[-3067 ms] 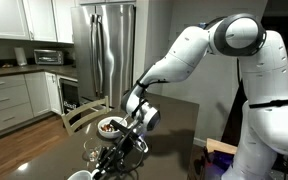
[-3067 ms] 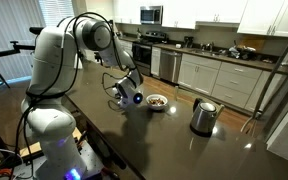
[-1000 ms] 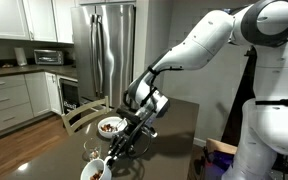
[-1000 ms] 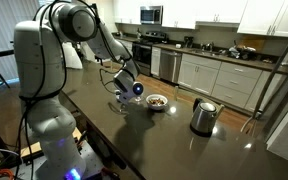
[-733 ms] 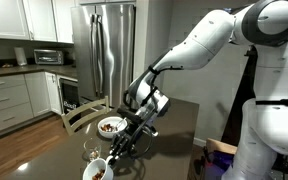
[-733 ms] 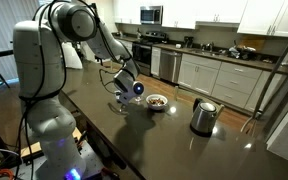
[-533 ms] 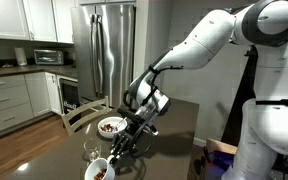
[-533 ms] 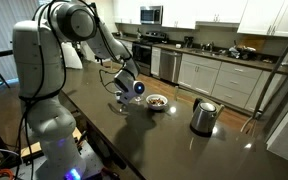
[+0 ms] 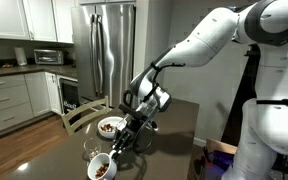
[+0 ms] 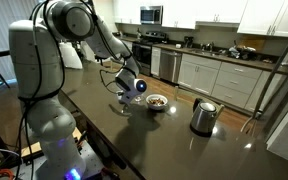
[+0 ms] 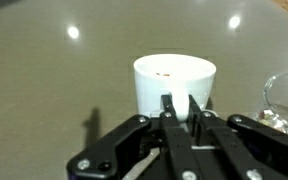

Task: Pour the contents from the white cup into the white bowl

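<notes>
The white cup is tilted with brown bits inside; it also shows in the wrist view. My gripper is shut on the cup's near side, a strip of white pinched between the fingers. In one exterior view the gripper holds the cup low over the dark table. The white bowl sits beyond the cup and holds brown pieces; it lies just past the gripper in an exterior view.
A clear stemmed glass stands close beside the cup, and its rim shows in the wrist view. A steel kettle stands farther along the table. A wooden chair back is at the table's far edge.
The gripper has carried the cup a little up and toward the bowl. The bowl and glass have not moved.
</notes>
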